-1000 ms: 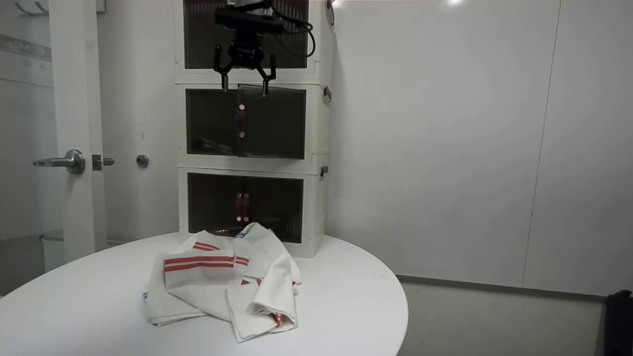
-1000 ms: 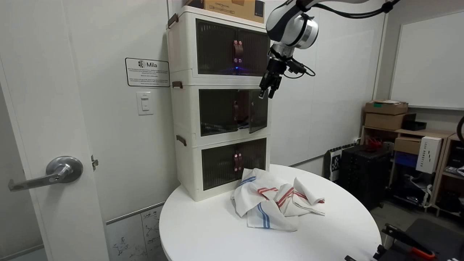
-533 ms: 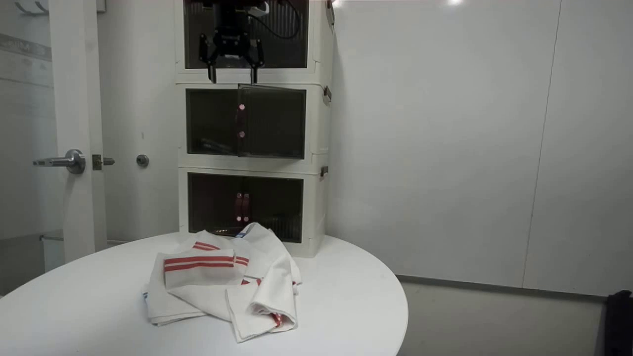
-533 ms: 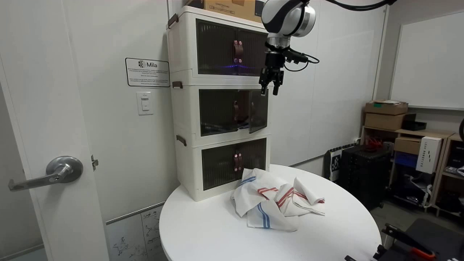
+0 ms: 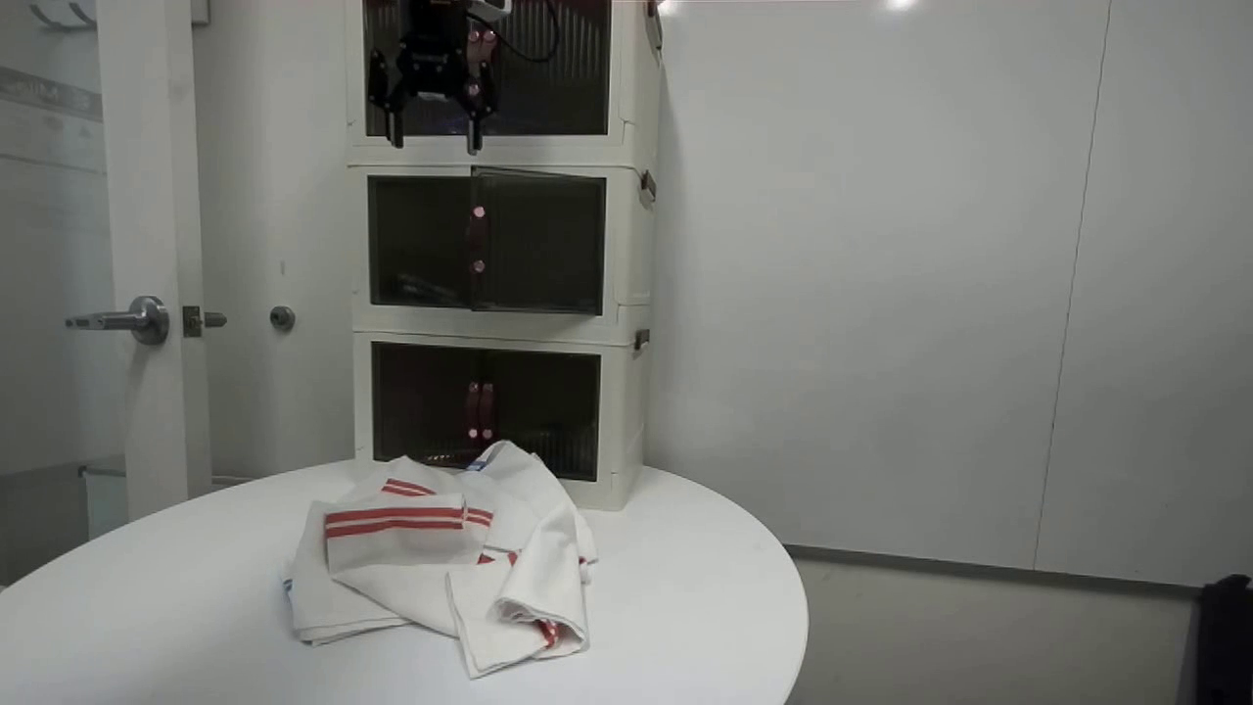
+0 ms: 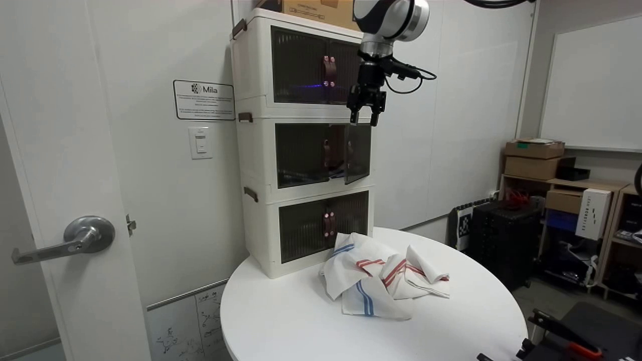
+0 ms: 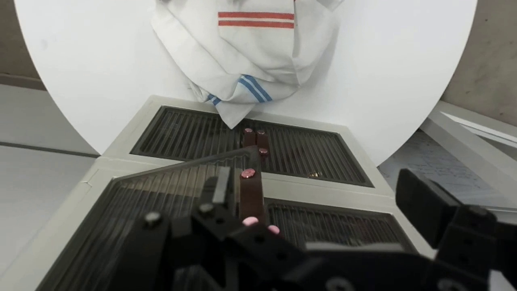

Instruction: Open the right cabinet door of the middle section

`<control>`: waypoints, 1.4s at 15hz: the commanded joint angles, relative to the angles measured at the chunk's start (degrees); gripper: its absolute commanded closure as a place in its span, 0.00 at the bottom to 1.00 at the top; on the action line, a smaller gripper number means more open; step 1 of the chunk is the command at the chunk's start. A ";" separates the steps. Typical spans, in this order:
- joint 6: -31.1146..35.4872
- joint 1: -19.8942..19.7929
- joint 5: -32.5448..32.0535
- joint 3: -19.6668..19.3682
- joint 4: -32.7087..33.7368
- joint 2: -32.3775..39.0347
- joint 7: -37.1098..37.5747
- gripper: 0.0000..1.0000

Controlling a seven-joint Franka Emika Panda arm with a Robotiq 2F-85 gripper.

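Observation:
The right cabinet door (image 5: 548,245) is a grey-tinted panel of the middle section (image 5: 421,320). It stands ajar, its inner edge swung outward, as seen in an exterior view (image 6: 358,158) and the wrist view (image 7: 161,194). Its dark red-brown handle (image 7: 250,198) with pink studs is on that inner edge. The left twin door is shut. My gripper (image 5: 436,147) is open and empty, pointing down, above the door and in front of the top box's lower part; it also shows in an exterior view (image 6: 364,123). In the wrist view the fingers (image 7: 319,198) are wide apart, one partly covering the door.
A top box (image 6: 301,65) and a bottom box (image 6: 321,225) have shut doors. The stack stands on a round white table (image 6: 281,311). A crumpled striped cloth (image 5: 440,558) lies before it. A cardboard box (image 6: 321,12) sits on top. A room door (image 6: 75,150) stands beside.
My gripper has moved left and up in an exterior view and turned to point more straight down. It stayed open. The ajar door has not moved.

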 commanded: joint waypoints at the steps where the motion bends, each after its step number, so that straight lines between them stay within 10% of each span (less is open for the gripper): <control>1: -0.44 1.67 -0.53 0.03 4.30 3.19 9.45 0.00; 10: -0.79 5.78 -7.76 -2.68 13.40 10.11 41.04 0.00; 21: -3.44 7.26 -13.33 -5.63 20.80 15.55 57.23 0.00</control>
